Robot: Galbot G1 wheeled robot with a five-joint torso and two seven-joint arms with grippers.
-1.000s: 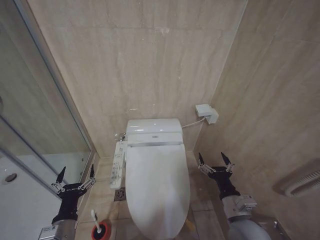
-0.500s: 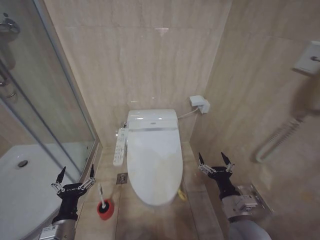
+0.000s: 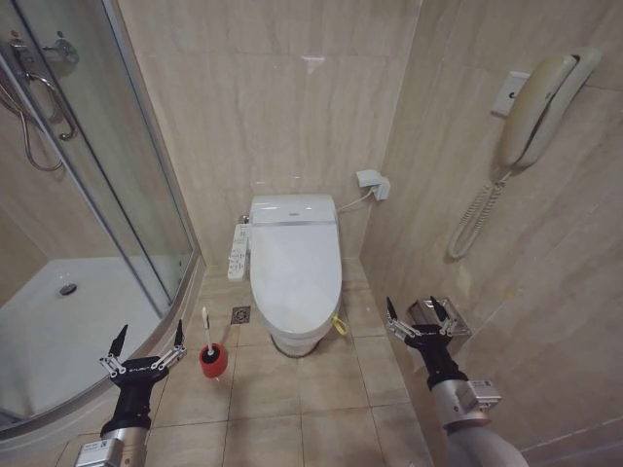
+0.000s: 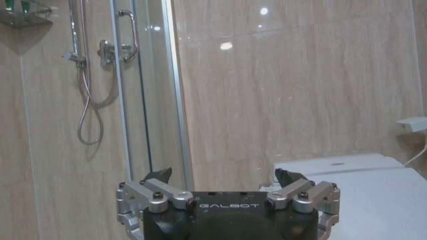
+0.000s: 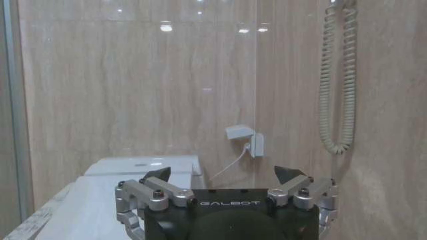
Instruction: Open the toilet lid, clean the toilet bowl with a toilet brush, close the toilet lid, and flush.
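**Head view: both grippers spread and empty, toilet shut and waiting**

Head view first, and we start at the tools: the left gripper [image 3: 147, 340] hangs with its fingers splayed wide, grasping nothing, just this side of the toilet brush [image 3: 208, 342] and off to the left of the toilet. The right gripper [image 3: 420, 313] is equally released, prongs apart, to the right of the toilet and near the tiled side wall. The left wrist view confirms it — left gripper [image 4: 225, 183] with dark pointed tips well apart, and the right gripper [image 5: 223, 177] reads the same in its own camera.

Now the toilet lid [image 3: 295, 269]: it lies flat and closed over the toilet bowl, so the bowl itself is hidden. Glossy white plastic, a long smooth oval; my read is light but slippery, with little for pointed tips to bite on, so the front edge nearest the robot looks the place to hook under and lift. A yellowish strap [image 3: 339, 325] pokes out by the toilet's front right, possibly a pull.

The brush stands upright in its round red cup, on the floor tiles just left of the toilet. Thin white stick handle, stiff and light by the look; best pinched high on the shaft, and it could tip if nudged.

Behind the toilet, polished beige stone wall; left of it, a curved glass shower screen [image 3: 107, 175]
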